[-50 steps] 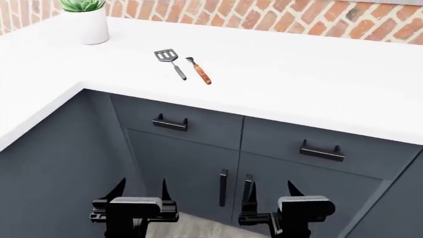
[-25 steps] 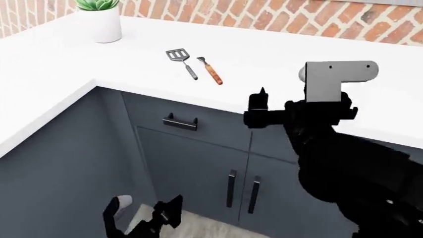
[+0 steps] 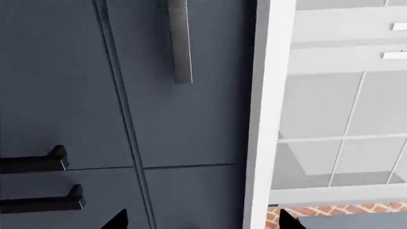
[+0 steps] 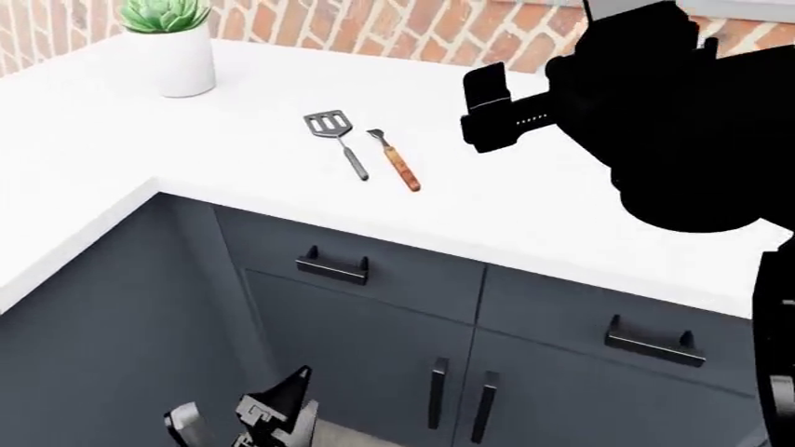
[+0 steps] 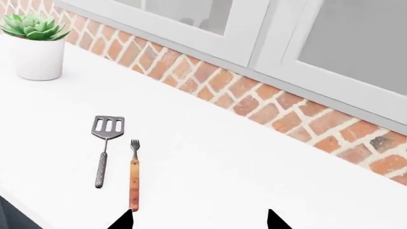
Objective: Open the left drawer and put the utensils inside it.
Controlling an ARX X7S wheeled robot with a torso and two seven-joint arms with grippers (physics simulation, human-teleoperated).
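Slate-blue and shut, the left drawer (image 4: 354, 268) sits under the desk (image 4: 522, 214) edge with its handle (image 4: 331, 267) untouched, so step 1, opening it, is not begun. Both utensils, spatula (image 4: 338, 138) and fork (image 4: 394, 160), lie side by side on the desk, apart. Left tool (image 4: 276, 410) hangs low by the cabinet doors, tips spread, empty. Right tool (image 5: 198, 220) hovers over the desk near the fork, tips spread, empty. Next, I judge, a tool must reach the handle.

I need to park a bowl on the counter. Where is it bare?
Bare white counter lies between the plant pot and the spatula, and between the fork and the brick wall. Spatula and fork lie close together.
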